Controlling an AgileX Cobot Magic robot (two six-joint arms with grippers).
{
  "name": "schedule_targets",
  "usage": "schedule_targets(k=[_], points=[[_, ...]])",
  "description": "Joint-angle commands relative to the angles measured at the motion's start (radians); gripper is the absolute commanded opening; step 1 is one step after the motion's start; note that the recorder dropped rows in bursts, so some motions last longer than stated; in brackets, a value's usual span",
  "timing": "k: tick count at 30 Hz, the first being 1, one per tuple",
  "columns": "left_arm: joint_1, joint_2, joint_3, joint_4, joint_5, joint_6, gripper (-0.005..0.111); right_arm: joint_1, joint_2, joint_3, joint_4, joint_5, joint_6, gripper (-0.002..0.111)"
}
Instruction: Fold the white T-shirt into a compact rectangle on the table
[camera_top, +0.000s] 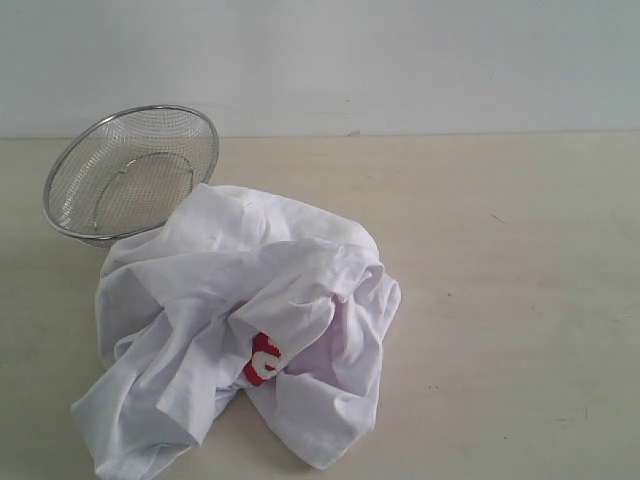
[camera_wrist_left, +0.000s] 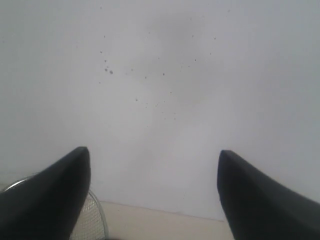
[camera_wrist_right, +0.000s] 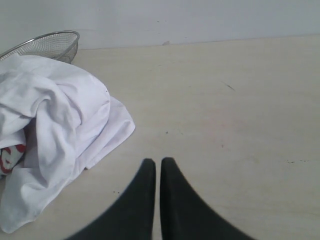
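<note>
Expect limp, light, soft handling from the white T-shirt (camera_top: 230, 330): looks like thin cotton, heavily wrinkled, no stiffness, likely to sag and drag when lifted, neither fragile nor slippery. Lies bunched in 1 heap on the table (camera_top: 500, 300), left of middle in exterior view, with its far edge overlapping the lower rim of a tilted mesh bowl (camera_top: 130, 175); cannot tell whether touching or just in front. Shows only a scrap of red lettering (camera_top: 262, 360) in a fold near the heap's middle; cannot pick out neck, sleeves or hem in this tangle. Best to pinch free outer edges, e.g. the flap at the near left corner and the lobe on the near right side, 1 per gripper, then pull apart to spread flat before any fold. Judged as the very start: nothing flattened, nothing folded yet. Risks: grabbing 2 layers at once, snagging the mesh bowl.

No sight of either arm in exterior view. Reading the left gripper (camera_wrist_left: 152, 151) as spread wide with nothing between the fingers, aimed mostly at the pale wall (camera_wrist_left: 160, 75), with a strip of table and the mesh bowl's rim at the frame edge; probably raised and clear of the shirt. Reading the right gripper (camera_wrist_right: 157, 162) as pressed together and empty, hovering over bare table, with the shirt near but apart, off to 1 side.
</note>
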Motion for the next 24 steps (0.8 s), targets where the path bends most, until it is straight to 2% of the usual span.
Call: schedule_targets(k=[1,3,9,12,19,24], points=[[0.003,0.023,-0.004,-0.008,-0.007,-0.013,0.066,-0.003,-0.004,0.000,-0.016,-0.018,-0.028,0.000],[0.003,0.025,-0.008,-0.008,-0.012,-0.013,0.066,-0.003,-0.004,0.000,-0.020,-0.094,-0.026,0.000],[0.003,0.025,-0.010,-0.008,0.003,-0.005,0.066,-0.003,-0.004,0.000,0.114,-0.607,0.105,0.000],[0.003,0.025,-0.010,-0.008,0.018,-0.005,0.066,-0.003,-0.004,0.000,0.193,-0.735,0.107,0.000],[0.003,0.025,-0.010,-0.008,0.086,0.002,0.066,-0.003,-0.004,0.000,0.193,-0.686,0.180,0.000],[0.003,0.025,-0.010,-0.008,0.103,0.002,0.066,-0.003,-0.004,-0.042,0.193,-0.505,0.138,0.000]])
